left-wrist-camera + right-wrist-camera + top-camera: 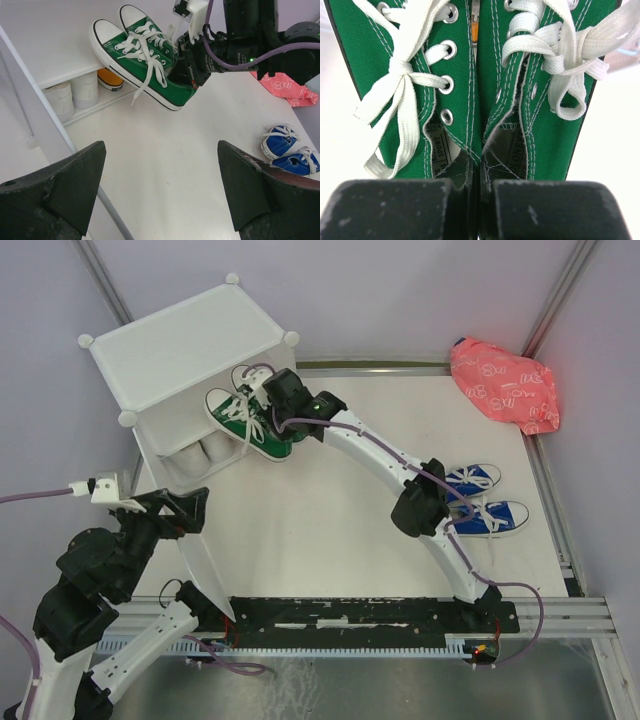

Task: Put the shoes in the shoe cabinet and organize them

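Toes point in first: the green shoes (250, 420) hang side by side at the open front of the shoe cabinet (170, 345), their long axis running from toe caps at its mouth, above the inner shelf, to heels further out. The right gripper (475, 175) sits at the heel end, fingers pressed together on the two inner collar walls, so both shoes are pinched as one. Pushing along that axis looks like what would seat them in the upper compartment, though they appear angled across the opening.

Under the shelf stand the white shoes (75, 92) with an orange shoe (110, 80) beside them. The blue shoes (480, 498) lie well apart from the cabinet (nearer the right arm's base). The left gripper (180, 508) hovers spread and empty by the cabinet's near side panel.
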Robot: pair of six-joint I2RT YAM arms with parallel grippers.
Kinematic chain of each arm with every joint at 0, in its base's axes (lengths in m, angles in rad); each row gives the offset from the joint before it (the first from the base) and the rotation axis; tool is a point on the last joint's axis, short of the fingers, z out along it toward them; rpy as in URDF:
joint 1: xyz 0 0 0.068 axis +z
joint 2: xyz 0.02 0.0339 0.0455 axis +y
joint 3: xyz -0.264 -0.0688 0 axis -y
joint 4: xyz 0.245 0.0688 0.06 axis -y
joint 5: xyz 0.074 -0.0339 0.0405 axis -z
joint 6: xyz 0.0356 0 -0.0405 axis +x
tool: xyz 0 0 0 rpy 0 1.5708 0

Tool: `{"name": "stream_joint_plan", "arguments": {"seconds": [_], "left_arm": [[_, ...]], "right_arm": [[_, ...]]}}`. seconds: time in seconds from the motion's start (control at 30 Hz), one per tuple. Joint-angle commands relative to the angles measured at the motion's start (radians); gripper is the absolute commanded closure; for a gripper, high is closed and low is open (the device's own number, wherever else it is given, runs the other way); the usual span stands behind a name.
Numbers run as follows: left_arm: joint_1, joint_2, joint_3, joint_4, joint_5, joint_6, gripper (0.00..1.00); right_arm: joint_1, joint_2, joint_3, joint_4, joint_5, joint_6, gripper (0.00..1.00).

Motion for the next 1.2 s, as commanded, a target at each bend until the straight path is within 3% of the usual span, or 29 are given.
{"name": "stream_joint_plan", "arguments": {"seconds": [0.0,0.5,0.6,0.7,0.8,0.93,1.1,1.17], "left_arm": [[0.002,0.011,0.009,-0.114,-0.011,-0.014,0.01],[0.002,0.002,-0.01,-0.134,-0.029,-0.014,0.01],[0.001,-0.003,-0.015,-0.141,-0.031,-0.017,0.01],[0.002,-0.007,-0.018,-0.149,-0.033,-0.021,0.01],[0.002,-0.011,-0.018,-0.152,-0.036,-0.026,0.01],[0.002,-0.02,-0.023,-0.155,-0.037,-0.033,0.01],[0.002,-0.021,-0.022,-0.157,-0.037,-0.03,0.01],[0.001,-0.02,-0.024,-0.154,-0.038,-0.027,0.01]], "right_arm": [[0.006,-0.04,0.125,0.348,0.044,0.031,0.98],[-0.019,0.129,0.273,0.59,0.124,0.127,0.98],[-0.034,0.148,0.269,0.621,0.139,0.145,0.87],[-0.049,0.153,0.252,0.645,0.128,0.166,0.9],[-0.053,0.152,0.239,0.664,0.132,0.173,0.72],[-0.054,0.149,0.249,0.65,0.141,0.173,0.61],[-0.057,0.098,0.196,0.658,0.099,0.182,0.22],[-0.057,0.076,0.175,0.656,0.076,0.181,0.16]]}}
